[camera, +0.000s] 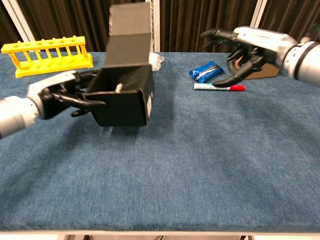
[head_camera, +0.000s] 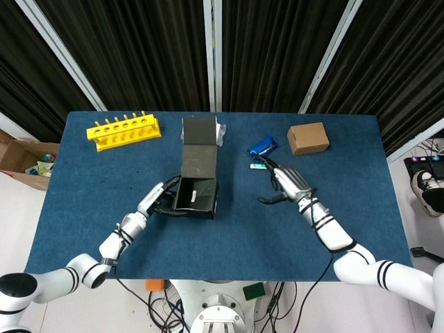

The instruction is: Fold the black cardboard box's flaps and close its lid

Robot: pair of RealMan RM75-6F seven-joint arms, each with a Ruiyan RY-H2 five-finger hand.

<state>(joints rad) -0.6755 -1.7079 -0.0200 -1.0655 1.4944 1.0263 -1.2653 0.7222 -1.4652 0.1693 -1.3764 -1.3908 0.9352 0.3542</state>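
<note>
The fingers of the left hand are wrapped against the near side of the black cardboard box, gripping it just above the blue table. Directly beyond those fingers the lid stands upright from the back edge, so the box is plainly open. The right hand hangs in the air well off to the far side, apart from the box, its fingers loosely curled and spread, holding nothing.

By my reckoning this is the steadying and squaring-up step: the box is held and faced toward the robot, but no flap looks folded yet and the lid is not down. Next, the free hand would need to come across to the lid while the other keeps the box steady.

Counting around: one black box, one yellow tube rack beyond the left hand, one white packet behind the box, one blue packet and one red-capped marker just under the right hand's fingers, and one small brown box past them.
</note>
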